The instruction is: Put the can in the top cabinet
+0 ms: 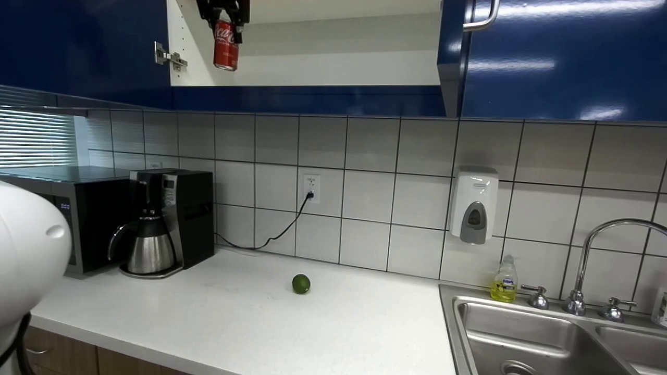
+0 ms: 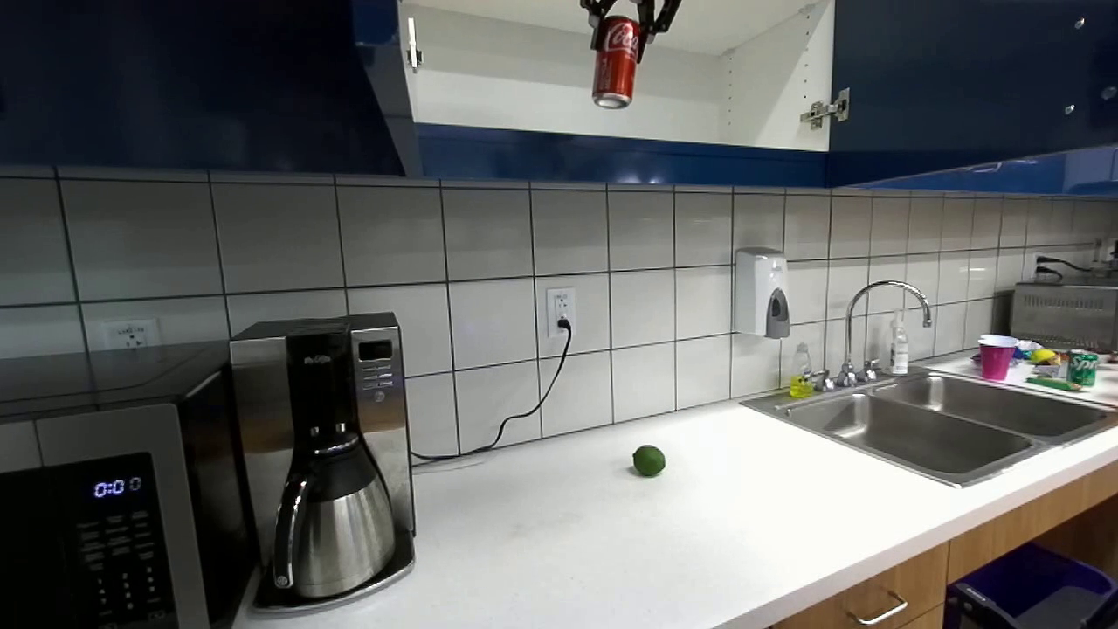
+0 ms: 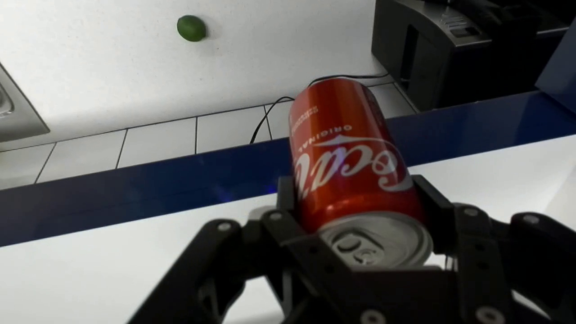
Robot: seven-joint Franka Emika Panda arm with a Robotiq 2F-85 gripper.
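Note:
The red can (image 1: 225, 52) is held high before the open top cabinet, nearly upright with its base down and slightly tilted. It shows in an exterior view (image 2: 616, 65) and in the wrist view (image 3: 346, 148), pale top toward the camera. My gripper (image 1: 226, 30) is shut on the can near its top, with a finger on each side, as the wrist view (image 3: 358, 193) shows. The dark blue cabinet (image 1: 307, 99) stands open with a white interior. The can is above the cabinet's bottom rail (image 2: 620, 157); how far inside it is, I cannot tell.
Open blue doors (image 1: 83, 47) (image 2: 961, 79) flank the cabinet opening, with metal hinges. Below are a coffee maker (image 1: 195, 219), a black microwave (image 2: 87, 524), a green fruit (image 1: 301, 284) on the white counter, a soap dispenser (image 1: 474, 205) and a sink (image 2: 882, 419).

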